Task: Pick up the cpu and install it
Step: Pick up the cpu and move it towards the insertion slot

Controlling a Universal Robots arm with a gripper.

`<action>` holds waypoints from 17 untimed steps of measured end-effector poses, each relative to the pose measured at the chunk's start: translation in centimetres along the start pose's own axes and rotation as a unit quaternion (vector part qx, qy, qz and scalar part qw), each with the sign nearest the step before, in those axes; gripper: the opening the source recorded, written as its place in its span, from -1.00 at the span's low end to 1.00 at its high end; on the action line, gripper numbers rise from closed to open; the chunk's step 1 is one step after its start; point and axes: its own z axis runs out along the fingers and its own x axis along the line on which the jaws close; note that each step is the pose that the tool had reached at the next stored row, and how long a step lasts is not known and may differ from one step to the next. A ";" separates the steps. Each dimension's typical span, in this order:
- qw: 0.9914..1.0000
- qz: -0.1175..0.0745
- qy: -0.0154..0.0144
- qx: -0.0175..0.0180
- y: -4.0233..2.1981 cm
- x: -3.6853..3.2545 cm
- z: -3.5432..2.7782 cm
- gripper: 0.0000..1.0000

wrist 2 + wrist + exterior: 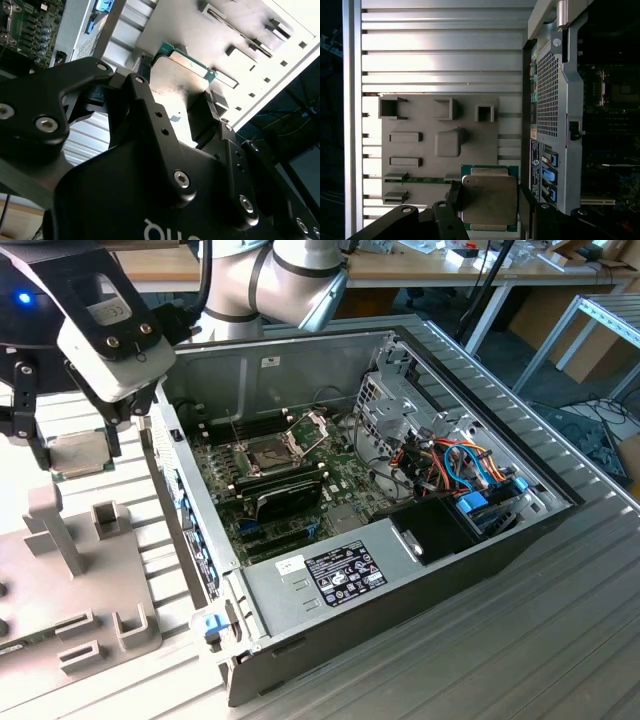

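Your tool [490,204] grips the cpu [489,192] by two edges, just outside the case [547,85]. Hold it level and square.

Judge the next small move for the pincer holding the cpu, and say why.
Probably carry it toward the exterior view's right, over the case wall, toward the open socket. The pincer grips the cpu by two edges above the grey fixture tray, outside the case, and the socket frame stands raised.
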 end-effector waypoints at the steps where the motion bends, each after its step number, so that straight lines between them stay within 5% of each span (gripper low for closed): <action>1: 1.000 0.000 0.000 0.000 0.00 -0.03 0.00 0.09; 17: 1.000 0.000 0.000 0.000 0.00 -0.26 -0.01 0.09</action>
